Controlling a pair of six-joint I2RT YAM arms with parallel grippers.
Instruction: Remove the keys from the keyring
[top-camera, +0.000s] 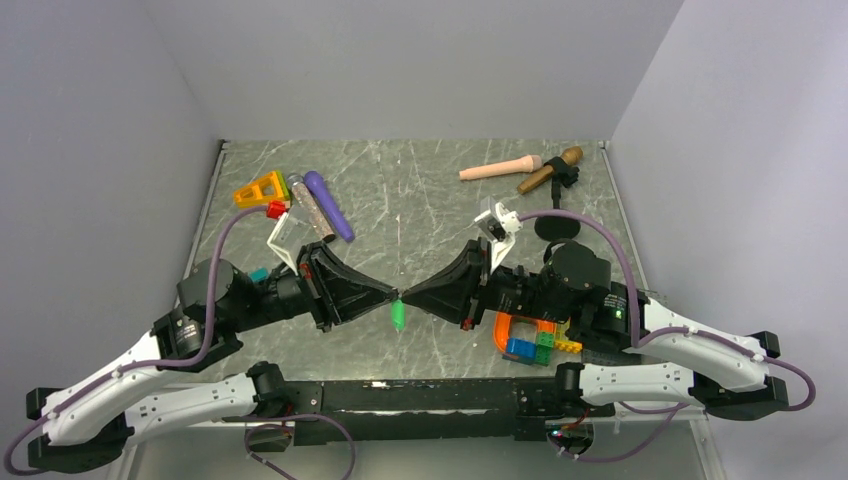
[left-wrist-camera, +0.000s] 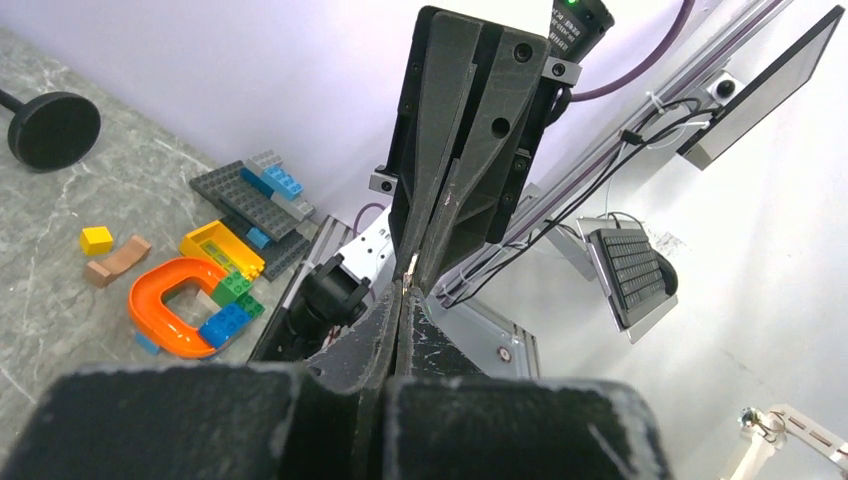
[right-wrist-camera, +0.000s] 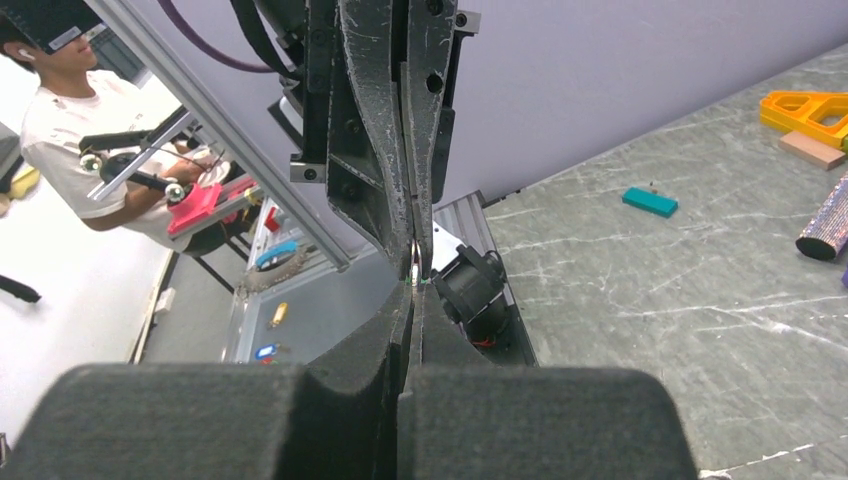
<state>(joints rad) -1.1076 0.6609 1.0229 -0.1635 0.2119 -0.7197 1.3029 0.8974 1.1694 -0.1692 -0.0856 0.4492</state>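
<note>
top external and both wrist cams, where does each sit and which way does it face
top external: above and behind the bases, looking down at the table; both arms show, left tool and right tool tip to tip by the green key.
left wrist: on left arm, facing right along its shut tool at the right tool, plus orange arch.
right wrist: on right arm, facing left along its shut tool at the left tool, plus teal block.
shared: both wrist views show the keyring at the tips.
</note>
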